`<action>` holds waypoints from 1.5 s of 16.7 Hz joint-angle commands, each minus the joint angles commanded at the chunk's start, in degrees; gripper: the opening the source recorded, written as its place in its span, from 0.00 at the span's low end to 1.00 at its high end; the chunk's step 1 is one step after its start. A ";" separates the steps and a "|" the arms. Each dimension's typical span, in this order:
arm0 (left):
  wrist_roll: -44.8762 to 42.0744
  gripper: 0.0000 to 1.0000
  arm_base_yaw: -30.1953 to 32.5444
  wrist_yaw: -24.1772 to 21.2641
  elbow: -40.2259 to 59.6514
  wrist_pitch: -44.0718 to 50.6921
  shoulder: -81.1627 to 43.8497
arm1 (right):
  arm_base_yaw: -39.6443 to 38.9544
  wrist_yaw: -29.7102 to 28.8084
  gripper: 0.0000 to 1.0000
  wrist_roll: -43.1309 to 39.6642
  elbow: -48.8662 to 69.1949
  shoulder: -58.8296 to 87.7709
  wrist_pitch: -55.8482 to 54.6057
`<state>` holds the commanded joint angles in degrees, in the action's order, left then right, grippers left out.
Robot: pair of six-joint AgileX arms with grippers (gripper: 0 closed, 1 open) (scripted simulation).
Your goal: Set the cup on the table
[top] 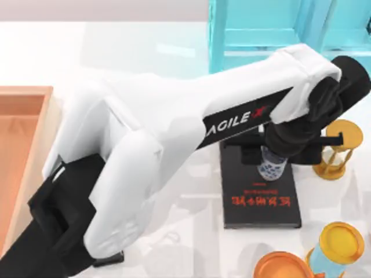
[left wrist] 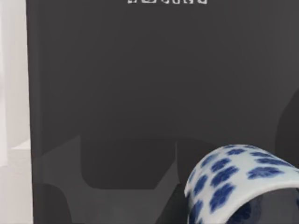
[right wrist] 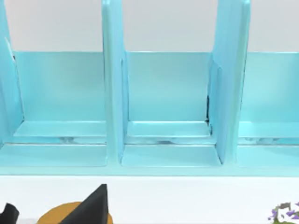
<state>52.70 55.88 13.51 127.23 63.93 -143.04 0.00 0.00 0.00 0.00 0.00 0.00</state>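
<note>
1. Your left gripper (top: 272, 162) hangs over the black book (top: 261, 202); it is closed on the cup.
2. The cup (top: 271, 168) sits at that gripper, above the book, off the table (top: 191, 231).

Bare table (top: 145, 52) at left-centre offers passage; book (top: 261, 202), hourglass (top: 339, 147) and cylinder (top: 339, 249) crowd the right.
</note>
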 joint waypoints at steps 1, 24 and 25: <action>0.00 0.00 0.00 0.00 0.00 0.00 0.00 | 0.00 0.00 1.00 0.00 0.00 0.00 0.00; -0.03 0.00 -0.05 0.00 14.24 12.71 -1.53 | 0.00 0.00 1.00 0.00 0.00 0.00 0.00; -0.18 0.00 0.07 0.08 13.96 12.68 -1.57 | 0.00 0.00 1.00 0.00 0.00 0.00 0.00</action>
<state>52.52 55.95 13.59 141.19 76.61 -144.61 0.00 0.00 0.00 0.00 0.00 0.00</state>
